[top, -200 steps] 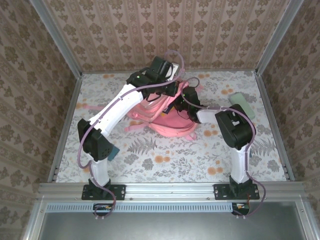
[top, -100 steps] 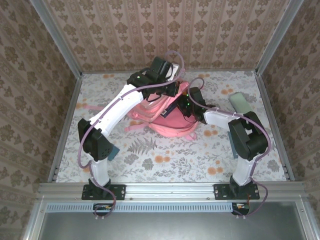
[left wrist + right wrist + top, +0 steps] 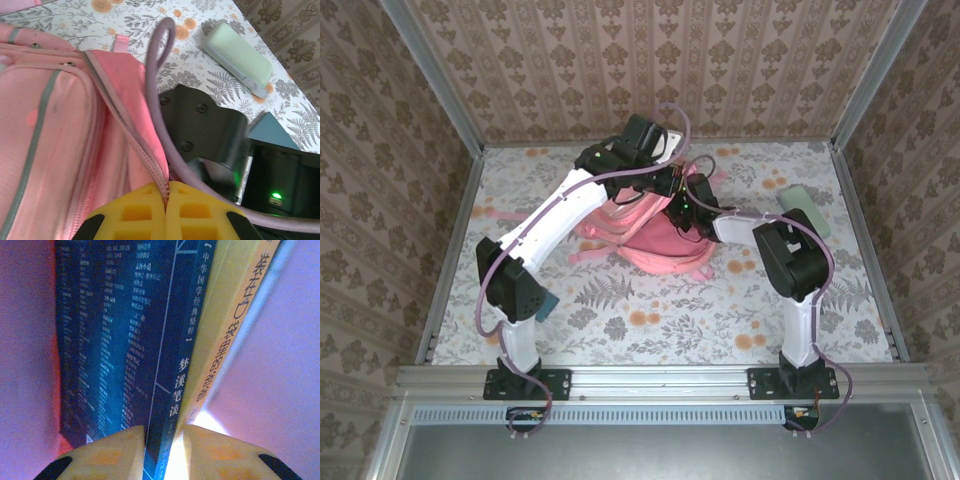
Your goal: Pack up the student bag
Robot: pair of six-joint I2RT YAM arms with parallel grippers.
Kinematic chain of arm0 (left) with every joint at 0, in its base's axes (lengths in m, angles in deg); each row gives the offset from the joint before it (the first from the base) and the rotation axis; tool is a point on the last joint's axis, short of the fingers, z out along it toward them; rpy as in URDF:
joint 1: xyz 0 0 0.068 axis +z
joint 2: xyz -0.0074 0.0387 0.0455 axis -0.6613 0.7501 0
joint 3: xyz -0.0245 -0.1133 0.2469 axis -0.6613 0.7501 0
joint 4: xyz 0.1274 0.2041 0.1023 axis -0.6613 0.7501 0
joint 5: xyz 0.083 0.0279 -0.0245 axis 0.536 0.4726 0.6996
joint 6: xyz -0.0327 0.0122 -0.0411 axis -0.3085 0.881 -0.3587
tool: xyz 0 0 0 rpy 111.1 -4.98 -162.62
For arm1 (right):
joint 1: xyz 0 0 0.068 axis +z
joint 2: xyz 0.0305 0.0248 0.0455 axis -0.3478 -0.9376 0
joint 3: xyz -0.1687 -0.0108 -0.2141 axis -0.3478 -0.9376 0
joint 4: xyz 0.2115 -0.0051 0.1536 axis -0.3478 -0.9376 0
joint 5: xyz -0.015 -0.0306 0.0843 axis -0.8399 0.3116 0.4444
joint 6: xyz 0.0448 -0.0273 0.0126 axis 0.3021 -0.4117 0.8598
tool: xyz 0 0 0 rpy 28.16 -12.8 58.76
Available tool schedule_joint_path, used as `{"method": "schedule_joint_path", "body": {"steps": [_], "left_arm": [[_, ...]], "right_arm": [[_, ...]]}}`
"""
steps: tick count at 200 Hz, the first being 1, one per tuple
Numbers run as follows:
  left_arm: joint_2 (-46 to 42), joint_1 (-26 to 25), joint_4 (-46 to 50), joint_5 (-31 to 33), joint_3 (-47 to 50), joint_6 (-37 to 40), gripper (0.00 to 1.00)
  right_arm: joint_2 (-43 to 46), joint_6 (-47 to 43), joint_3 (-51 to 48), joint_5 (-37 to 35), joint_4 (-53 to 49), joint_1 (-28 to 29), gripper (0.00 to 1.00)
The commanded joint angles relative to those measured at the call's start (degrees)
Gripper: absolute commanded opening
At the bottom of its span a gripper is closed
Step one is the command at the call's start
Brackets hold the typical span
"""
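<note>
The student bag (image 3: 655, 245) lies on the bench (image 3: 620, 310), its zip edge (image 3: 142, 155) pinched in the left tool (image 3: 165, 192). The right tool (image 3: 164, 436) has just narrowed onto a blue book (image 3: 125, 340) inside, so unpacking looks underway.

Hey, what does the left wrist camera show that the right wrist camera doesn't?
Left wrist: the left tool pinching the student bag at its zipper edge, a green case on the table, and the right arm. Right wrist: the right tool straddling a blue book, a yellow book beside it. Both: pink bag fabric and yellow fingertips.
</note>
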Motion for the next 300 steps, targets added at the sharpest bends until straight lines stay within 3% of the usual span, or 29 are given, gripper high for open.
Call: {"method": "schedule_joint_path", "body": {"steps": [1, 33, 47, 57, 131, 217, 261, 300], "left_arm": [[-2.6, -2.2, -2.5, -7.4, -2.6, 2.5, 0.00], [-4.3, -2.0, -2.3, -5.1, 0.2, 2.6, 0.00], [-5.2, -1.3, -2.8, -4.2, 2.1, 2.2, 0.00], [-5.6, -0.6, -3.0, -3.9, 3.4, 1.8, 0.00], [-8.8, 2.4, -5.3, -4.9, 9.9, -0.3, 0.00], [-13.2, 2.9, -9.1, -11.1, 18.0, -2.4, 0.00], [-14.5, 2.5, -10.8, -11.1, 22.7, -3.8, 0.00], [-14.3, 2.4, -9.6, -6.9, 23.2, -3.7, 0.00]], "right_arm": [[-3.5, 2.0, 3.9, 2.5, 3.5, 1.2, 0.29], [-5.3, 3.2, 5.0, 3.1, 3.7, 1.2, 0.34], [-3.8, 2.2, 3.4, 2.7, 3.8, 1.2, 0.41], [-2.0, 1.4, 1.9, 2.0, 3.3, 1.1, 0.48], [17.7, -4.1, -12.4, -2.0, -4.6, 0.6, 0.55], [45.8, -9.3, -22.9, -14.0, -34.9, 0.0, 0.55], [54.7, -16.0, -26.6, -15.0, -46.8, -9.6, 0.61], [56.3, -23.7, -29.0, -15.3, -49.9, -20.4, 0.78]]}}
